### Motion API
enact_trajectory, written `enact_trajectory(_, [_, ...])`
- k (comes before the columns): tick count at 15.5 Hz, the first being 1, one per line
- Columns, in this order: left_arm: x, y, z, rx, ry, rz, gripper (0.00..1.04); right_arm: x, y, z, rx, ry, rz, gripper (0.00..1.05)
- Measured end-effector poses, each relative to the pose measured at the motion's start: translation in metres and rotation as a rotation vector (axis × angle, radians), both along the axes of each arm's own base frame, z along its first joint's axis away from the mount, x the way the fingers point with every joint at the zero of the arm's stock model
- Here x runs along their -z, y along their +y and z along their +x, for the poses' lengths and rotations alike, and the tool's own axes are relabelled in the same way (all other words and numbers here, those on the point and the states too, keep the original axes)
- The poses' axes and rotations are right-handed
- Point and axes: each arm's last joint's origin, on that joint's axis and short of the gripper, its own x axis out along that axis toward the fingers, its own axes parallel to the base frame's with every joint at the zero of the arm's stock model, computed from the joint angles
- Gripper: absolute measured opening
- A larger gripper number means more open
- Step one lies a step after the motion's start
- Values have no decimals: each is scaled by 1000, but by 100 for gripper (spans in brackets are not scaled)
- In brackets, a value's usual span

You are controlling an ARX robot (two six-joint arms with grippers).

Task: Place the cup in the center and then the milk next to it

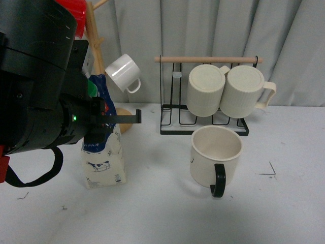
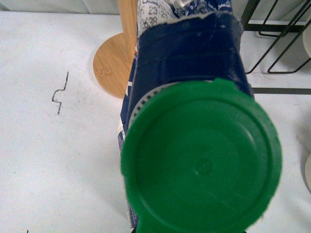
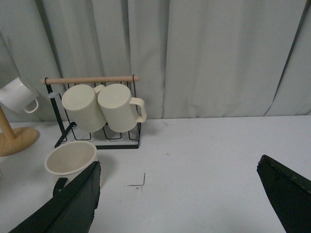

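The cup (image 1: pixel 216 152), a wide cream-white mug with a black handle turned toward me, stands upright on the white table (image 1: pixel 162 213) in front of the rack. It also shows in the right wrist view (image 3: pixel 70 158). The milk (image 1: pixel 104 162), a blue-and-white carton with a cow drawing, is upright to the left of the cup, apart from it, its base at the table surface. My left gripper (image 1: pixel 109 119) is closing on its upper part. In the left wrist view the milk's green cap (image 2: pixel 201 160) is large in the picture. My right gripper (image 3: pixel 177 204) is open and empty over bare table right of the cup.
A black wire rack (image 1: pixel 203 127) with a wooden bar holds two ribbed cream mugs (image 1: pixel 205 90) behind the cup. A wooden mug tree (image 1: pixel 123 124) with a small white mug (image 1: pixel 123 72) stands behind the milk. A grey curtain closes the back.
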Motion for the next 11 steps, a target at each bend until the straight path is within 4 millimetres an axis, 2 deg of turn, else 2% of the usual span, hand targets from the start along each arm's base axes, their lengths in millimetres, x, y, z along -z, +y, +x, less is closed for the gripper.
enact_trajectory(2, [-9, -11, -8, 45, 1, 2, 2, 0, 0, 0, 0, 0, 0, 98])
enact_trajectory(3, [-32, -35, -8, 104, -61, -19, 2, 0, 0, 0, 0, 0, 0, 98])
enact_trajectory(6, [-42, -54, -10, 144, -96, -26, 2, 0, 0, 0, 0, 0, 0, 98])
enact_trajectory(11, [-24, -80, -9, 181, -56, 0, 2, 0, 0, 0, 0, 0, 0, 98])
